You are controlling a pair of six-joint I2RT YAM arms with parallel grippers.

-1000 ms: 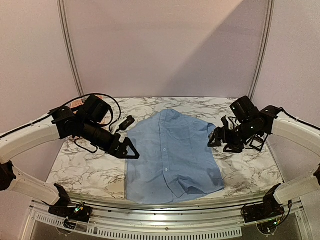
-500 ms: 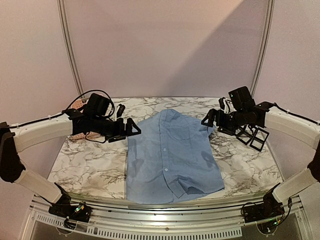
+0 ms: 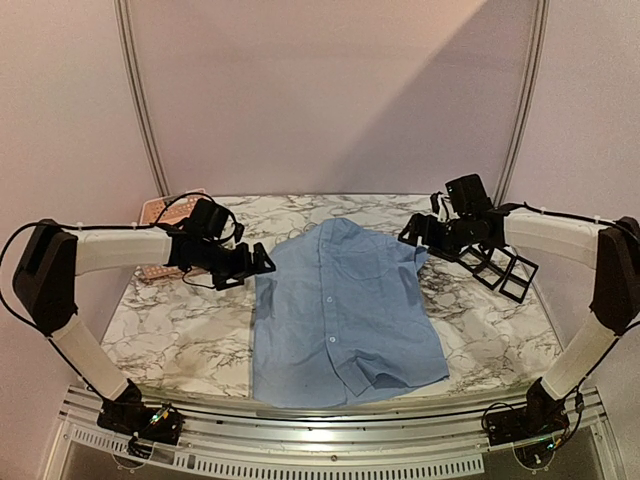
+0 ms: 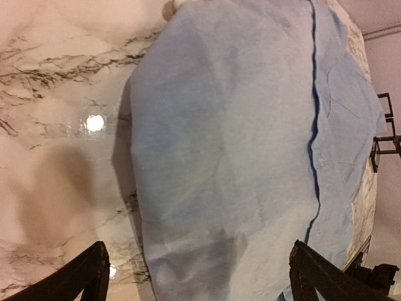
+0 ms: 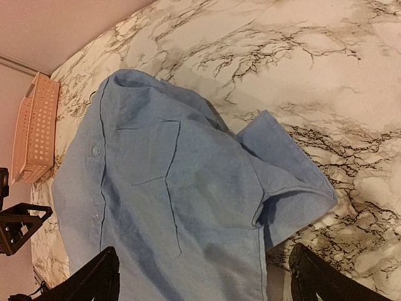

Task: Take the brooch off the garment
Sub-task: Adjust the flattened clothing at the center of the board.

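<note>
The garment [image 3: 340,310], a light blue button-up shirt, lies flat in the middle of the marble table, collar toward the back. No brooch shows on it in any view. My left gripper [image 3: 262,262] hovers open at the shirt's left edge near the shoulder; in the left wrist view the garment [image 4: 238,157] spreads beyond the wide-apart fingers of the left gripper [image 4: 200,276]. My right gripper [image 3: 410,232] hangs open over the shirt's right shoulder. In the right wrist view the garment [image 5: 175,200] shows its chest pocket and folded sleeve between the right gripper [image 5: 203,279] fingers.
A pink plastic basket [image 3: 160,215] stands at the table's back left, also seen as the basket [image 5: 34,125] in the right wrist view. A black wire stand [image 3: 505,270] sits on the table right of the shirt, under the right arm.
Both arms have swung toward the back of the table. The left gripper came down along the shirt's left edge; the right gripper moved back and left over the shoulder. Both stayed open.
</note>
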